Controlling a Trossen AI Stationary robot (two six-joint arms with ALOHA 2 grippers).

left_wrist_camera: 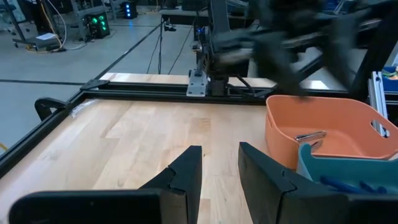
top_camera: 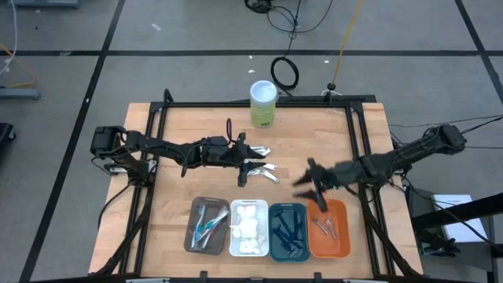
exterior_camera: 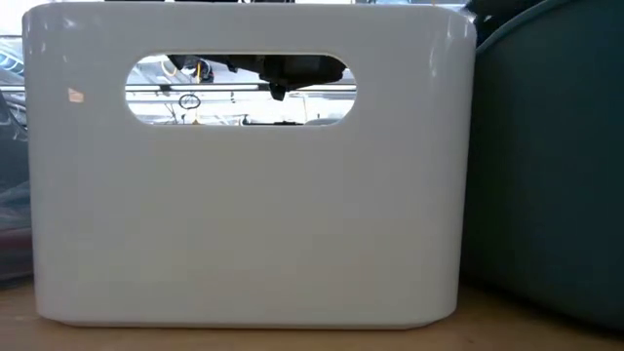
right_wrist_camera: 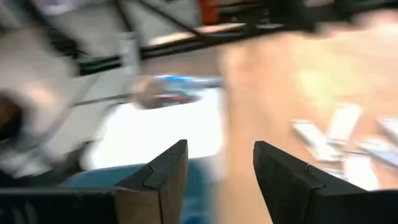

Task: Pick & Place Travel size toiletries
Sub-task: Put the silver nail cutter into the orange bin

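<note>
**Toiletries sorted in four trays, a few metal tools loose at mid-table**

Most of the toiletries are seen in a row of four trays near the table's front edge. Toothbrushes (top_camera: 206, 224) lie in the brown tray (top_camera: 192, 233), white wads (top_camera: 247, 228) in the white tray (top_camera: 233, 250), blue razors (top_camera: 288, 230) in the teal tray (top_camera: 273, 251), and silver tools (top_camera: 325, 228) in the orange tray (top_camera: 343, 236). The trays are set side by side, touching or nearly so. A few loose tools (top_camera: 265, 165) are left on the bare wood at mid-table, behind the white tray.

Open wood is left on both sides of the tray row and between the trays and the loose tools. A green-and-white canister (top_camera: 263, 103) stands near the far edge, well apart from the rest. A black frame rail (top_camera: 259, 105) runs round the table's edges. The low view is blocked by the white tray's wall (exterior_camera: 244, 214) and its handle slot.

The left gripper (top_camera: 245, 163) is held high above the loose tools, its fingers (left_wrist_camera: 186, 177) set slightly apart with nothing seen between them. The right gripper (top_camera: 313, 191) hangs at the orange tray's far rim, blurred in the high view; in its wrist view the fingers (right_wrist_camera: 168, 171) stand apart with an empty gap, and the loose tools are seen blurred beyond.
</note>
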